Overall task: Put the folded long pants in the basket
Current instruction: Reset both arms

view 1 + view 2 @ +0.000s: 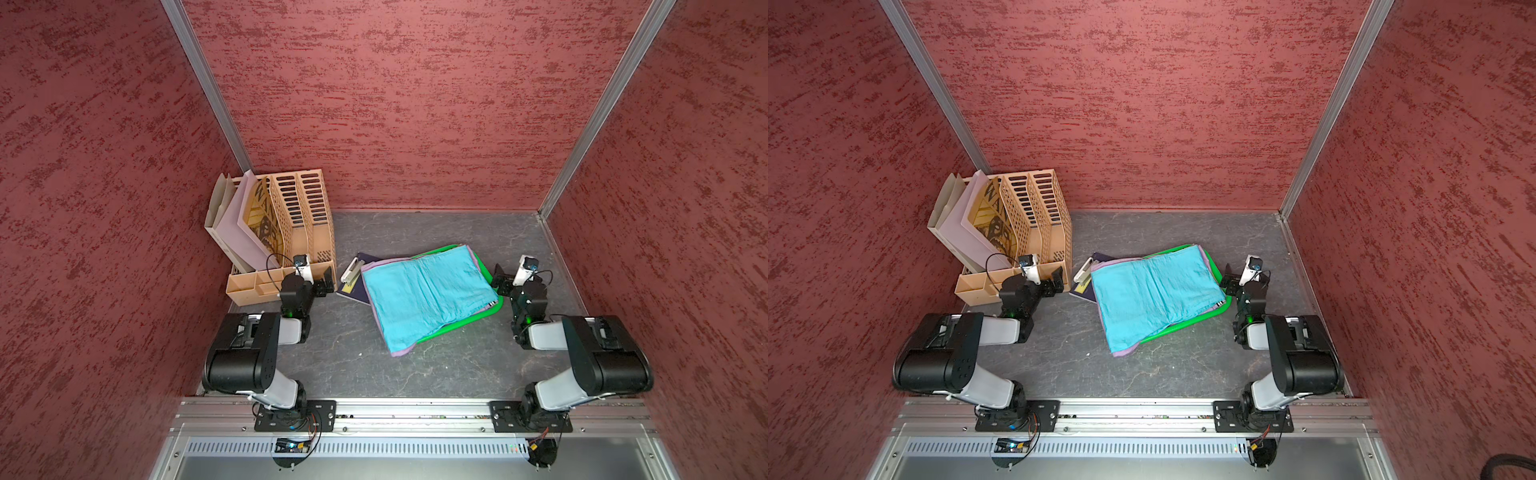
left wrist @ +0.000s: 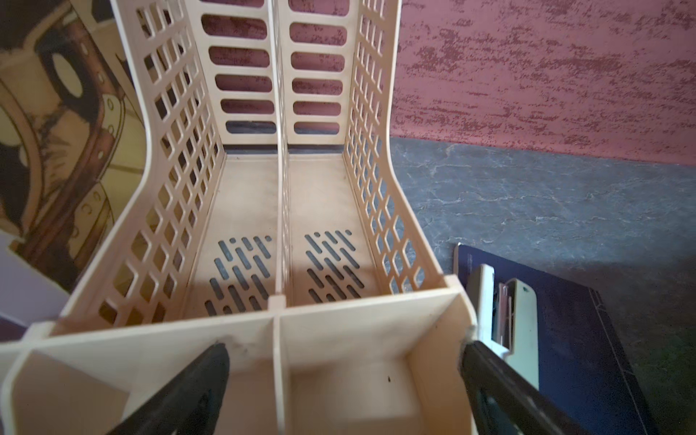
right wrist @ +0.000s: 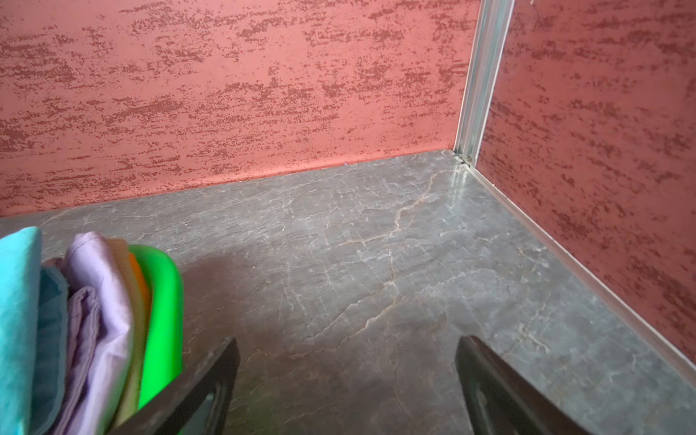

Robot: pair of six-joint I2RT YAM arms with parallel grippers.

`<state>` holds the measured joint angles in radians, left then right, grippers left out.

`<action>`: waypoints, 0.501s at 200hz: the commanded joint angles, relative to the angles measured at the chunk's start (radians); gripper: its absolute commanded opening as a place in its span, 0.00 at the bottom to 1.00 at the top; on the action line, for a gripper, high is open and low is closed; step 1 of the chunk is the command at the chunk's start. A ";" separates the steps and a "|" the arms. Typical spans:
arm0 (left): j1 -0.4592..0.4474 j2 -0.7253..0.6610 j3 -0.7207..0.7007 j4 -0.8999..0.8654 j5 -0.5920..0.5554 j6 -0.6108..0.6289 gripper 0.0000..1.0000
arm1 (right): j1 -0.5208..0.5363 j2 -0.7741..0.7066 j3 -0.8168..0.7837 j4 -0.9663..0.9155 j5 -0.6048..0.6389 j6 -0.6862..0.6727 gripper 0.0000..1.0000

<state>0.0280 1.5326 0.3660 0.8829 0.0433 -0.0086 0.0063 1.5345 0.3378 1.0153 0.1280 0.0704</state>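
- In both top views the teal pants [image 1: 428, 297] lie uppermost on a stack in the green basket [image 1: 486, 311], with the lilac pants [image 1: 401, 352] peeking out beneath; the stack overhangs the basket's left end onto the grey table [image 1: 374, 374]. The left gripper [image 1: 328, 282] sits beside the beige file organiser [image 1: 299, 216], the right gripper [image 1: 498, 278] just beside the basket's right end; both hold nothing.
- A top view shows a white stapler [image 1: 1084, 276] on a dark notebook [image 1: 1081, 295], partly under the stack.
- The left wrist view alone shows the left jaws spread wide over the organiser's front tray, stapler alongside.
- The right wrist view alone reveals the lower layers, the khaki pants [image 3: 133, 301] and the orange pants [image 3: 140, 278], against the basket rim; the right jaws are wide apart over bare table.
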 commanded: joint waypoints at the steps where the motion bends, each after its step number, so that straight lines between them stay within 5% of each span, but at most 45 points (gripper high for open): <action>1: 0.004 -0.001 0.015 0.002 0.008 0.021 1.00 | 0.012 0.014 0.032 -0.069 0.007 -0.042 0.98; 100: 0.003 0.000 0.014 0.005 0.005 0.022 1.00 | 0.014 0.011 0.023 -0.055 0.004 -0.044 0.98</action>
<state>0.0288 1.5326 0.3695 0.8814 0.0448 -0.0025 0.0132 1.5406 0.3573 0.9897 0.1280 0.0441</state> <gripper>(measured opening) 0.996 0.984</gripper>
